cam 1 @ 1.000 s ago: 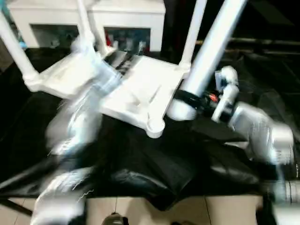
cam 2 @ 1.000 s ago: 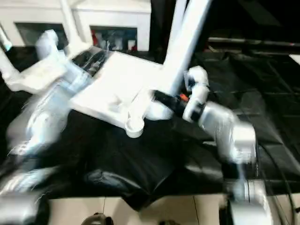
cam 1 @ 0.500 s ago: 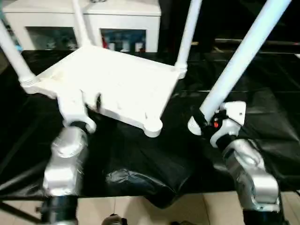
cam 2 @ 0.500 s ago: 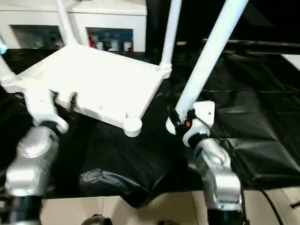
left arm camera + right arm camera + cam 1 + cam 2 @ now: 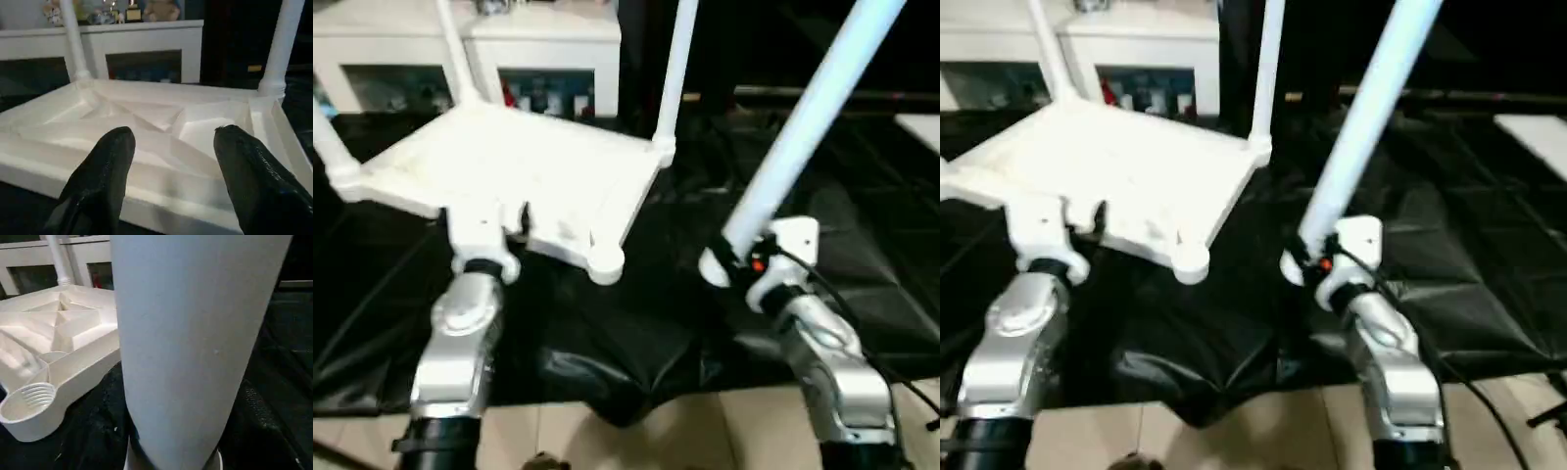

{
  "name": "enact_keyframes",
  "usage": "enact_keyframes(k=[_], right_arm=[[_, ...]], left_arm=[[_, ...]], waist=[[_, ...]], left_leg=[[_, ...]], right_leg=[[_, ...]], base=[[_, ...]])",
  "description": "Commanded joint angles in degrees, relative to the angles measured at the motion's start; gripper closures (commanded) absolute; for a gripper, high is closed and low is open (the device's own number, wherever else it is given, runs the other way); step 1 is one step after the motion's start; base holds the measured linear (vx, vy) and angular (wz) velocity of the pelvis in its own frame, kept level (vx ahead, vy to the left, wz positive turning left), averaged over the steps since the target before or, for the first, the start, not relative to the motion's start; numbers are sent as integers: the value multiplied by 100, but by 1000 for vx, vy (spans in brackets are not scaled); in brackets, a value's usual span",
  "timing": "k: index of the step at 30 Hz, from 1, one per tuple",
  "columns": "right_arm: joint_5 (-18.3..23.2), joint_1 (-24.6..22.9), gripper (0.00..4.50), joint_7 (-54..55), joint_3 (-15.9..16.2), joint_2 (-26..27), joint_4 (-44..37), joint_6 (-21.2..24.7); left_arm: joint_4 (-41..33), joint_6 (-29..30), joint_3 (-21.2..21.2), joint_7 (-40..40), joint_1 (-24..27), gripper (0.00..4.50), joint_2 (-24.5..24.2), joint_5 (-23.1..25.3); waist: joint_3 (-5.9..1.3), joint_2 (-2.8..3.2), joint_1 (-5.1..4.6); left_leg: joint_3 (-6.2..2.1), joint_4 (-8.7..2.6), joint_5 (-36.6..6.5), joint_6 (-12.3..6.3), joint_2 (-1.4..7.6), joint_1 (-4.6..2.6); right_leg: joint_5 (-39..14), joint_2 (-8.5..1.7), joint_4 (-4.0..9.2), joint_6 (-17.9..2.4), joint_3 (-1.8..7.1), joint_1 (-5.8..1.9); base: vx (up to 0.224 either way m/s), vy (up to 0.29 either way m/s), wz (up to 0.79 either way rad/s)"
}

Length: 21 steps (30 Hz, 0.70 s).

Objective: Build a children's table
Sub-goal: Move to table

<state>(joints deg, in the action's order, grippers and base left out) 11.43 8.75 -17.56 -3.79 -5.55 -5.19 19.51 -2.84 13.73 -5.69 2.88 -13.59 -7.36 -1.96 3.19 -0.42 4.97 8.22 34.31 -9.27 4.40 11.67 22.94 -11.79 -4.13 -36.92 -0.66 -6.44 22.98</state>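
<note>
Since a second ago the right gripper (image 5: 732, 257) has been pulling back, carrying the fourth leg (image 5: 808, 127) away from the corner it was held beside, and the left arm has settled from a blur to sit at the near edge of the tabletop (image 5: 514, 176).

Right now the right gripper is clamping the thick base of that leg, the tube tilting up and away to the robot's right. The upturned tabletop is resting on the black sheet (image 5: 636, 333), ribs up, with three legs already standing in their sockets. The one open socket (image 5: 32, 399) is sitting at the near corner, just to the left of the held leg's base and clear of it, its threads showing.

Over on the other side, the left gripper (image 5: 171, 166) is standing spread, its fingers (image 5: 105, 169) hovering over the tabletop's near rim, the ribbed underside stretching out just beyond them; I judge it is not yet gripping.

For the step in hand, seating the last leg, the base is needing to swing left over that socket and the tube to come upright before it goes down, otherwise the threads will likely cross. The left gripper steadying the rim should be stopping the tabletop from sliding on the slick sheet while the leg is turned in.
</note>
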Motion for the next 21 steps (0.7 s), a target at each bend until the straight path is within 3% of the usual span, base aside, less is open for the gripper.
enact_keyframes(k=[1, 2, 4, 5, 6, 7, 8, 9, 10, 11, 12, 13, 14, 15, 16, 17, 18, 19, 20, 21], right_arm=[[24, -50, 259, -43, 105, -13, -48, -30], [31, -59, 259, -46, 110, -24, -53, -25], [41, -79, 259, -87, 135, -80, -79, 18], [36, -84, 259, -103, 150, -100, -86, 28], [3, -95, 259, -164, 213, -164, -97, 66], [-102, -107, 259, -221, 321, -251, -85, 87], [-115, -107, 259, -228, 331, -258, -82, 79], [-156, -116, 259, -256, 369, -275, -68, 30], [-159, -131, 259, -273, 383, -269, -62, -16], [-31, -134, 259, -267, 308, -195, -65, 14], [26, -125, 259, -230, 258, -164, -66, 25], [29, -109, 259, -218, 247, -168, -58, 8], [40, -97, 259, -231, 250, -178, -52, 10], [36, -90, 259, -243, 267, -199, -48, 7], [31, -95, 259, -256, 284, -211, -47, 0], [26, -115, 259, -260, 318, -246, -55, -19], [24, -117, 259, -260, 321, -251, -56, -22], [14, -127, 259, -265, 331, -263, -62, -33], [9, -135, 259, -263, 322, -265, -66, -39], [9, -135, 259, -263, 322, -265, -66, -39]], left_arm=[[-104, 42, 2, 62, 32, 149, 6, -147], [-116, 68, 3, 52, 35, 149, 14, -164], [-123, 77, 4, 42, 50, 149, 37, -147], [-124, 81, 3, 43, 55, 149, 43, -144], [-126, 79, 1, 40, 71, 149, 56, -136], [-146, 107, 5, 27, 101, 149, 75, -125], [-148, 111, 6, 26, 103, 149, 76, -123], [-166, 126, 16, 19, 116, 149, 83, -122], [-181, 128, 27, 10, 127, 149, 87, -130], [-197, 128, 36, 1, 141, 149, 93, -133], [-211, 129, 49, -8, 156, 149, 99, -139], [-222, 136, 62, -15, 172, 149, 106, -139], [-230, 133, 74, -19, 182, 149, 113, -137], [-235, 131, 79, -19, 188, 149, 119, -134], [-239, 135, 83, -22, 191, 149, 128, -132], [-243, 145, 94, -24, 194, 149, 147, -124], [-242, 145, 95, -24, 195, 149, 149, -124], [-246, 152, 100, -24, 195, 149, 160, -118], [-251, 162, 108, -27, 197, 149, 168, -109], [-251, 162, 108, -27, 197, 149, 168, -109]], waist=[[-329, 56, -27], [-311, 86, -45], [-258, 124, -108], [-219, 157, -165], [-183, 182, -202], [-89, 216, -112], [-148, 407, 4], [-235, 161, -23], [-163, -111, -92], [-217, 12, -180], [-112, -185, -157], [-183, 56, -68], [-259, 94, -107], [-366, 306, -293], [-385, 310, -438], [-430, 328, -505], [-460, 222, -566], [-441, 110, -578], [-425, 5, -551], [-390, -233, -371]], left_leg=[[-51, -390, -2154, 148, 122, -157], [-60, -397, -2502, 185, 122, -222], [-112, -442, -3345, 256, 137, -364], [-147, -462, -3947, 270, 160, -518], [-162, -479, -4299, 276, 179, -614], [-287, -1136, -5443, 242, 91, 176], [-145, -1234, -5617, 351, -37, 363], [-38, -979, -4396, -127, -251, 201], [-164, 658, -2495, -406, -273, -472], [-335, 768, -1173, -455, -195, -253], [-265, 687, -1197, -465, -170, -11], [-212, 164, -1531, -275, 10, -267], [-191, -58, -1660, -268, 62, -504], [-579, -413, -2360, -385, 457, -1033], [-751, -506, -2350, -606, 591, -1128], [-895, -477, -1815, -1263, 640, -1221], [-885, -370, -987, -2051, 654, -1256], [-765, -298, -279, -2506, 515, -1130], [-570, -218, -265, -2389, 295, -944], [-86, 26, -1060, -1881, -339, -434]], right_leg=[[-2787, -362, 770, -113, 255, -206], [-2984, -362, 791, -125, 245, -193], [-3449, -355, 892, -48, 161, -246], [-3607, -307, 986, 7, 43, -279], [-3609, -249, 1029, 21, -58, -277], [-2757, -137, 147, -175, -288, -1054], [-2121, 34, -308, -257, -180, -1271], [-2687, -128, -253, -275, 163, -1079], [-5747, -1367, 1310, -565, 354, -467], [-5779, -1214, 1188, -857, 863, -740], [-5552, -1061, 1114, -919, 677, -933], [-4461, -723, 955, -1037, 378, -933], [-3542, -455, 821, -1101, 225, -842], [-1745, -74, 186, -1118, 126, -424], [-1168, -41, -50, -907, 154, -285], [-781, -80, -252, -376, 177, -101], [-480, -184, -353, -7, 259, 116], [-95, -317, -238, 65, 381, 169], [226, -399, 11, -81, 483, 47], [-160, -551, 501, -405, 810, -466]], base=[[0, 0, 0], [6, 54, -6], [16, 68, -9], [13, 78, -12], [32, 80, -10], [32, 80, -10], [-13, 77, 20], [24, 18, 59], [24, 18, 59], [97, -13, 62], [120, 24, 27], [120, 24, 27], [127, 40, 20], [96, 40, 28], [96, 40, 28], [124, 30, 9], [140, -3, 1], [140, -3, 1], [130, -63, -1], [96, -71, 13]])
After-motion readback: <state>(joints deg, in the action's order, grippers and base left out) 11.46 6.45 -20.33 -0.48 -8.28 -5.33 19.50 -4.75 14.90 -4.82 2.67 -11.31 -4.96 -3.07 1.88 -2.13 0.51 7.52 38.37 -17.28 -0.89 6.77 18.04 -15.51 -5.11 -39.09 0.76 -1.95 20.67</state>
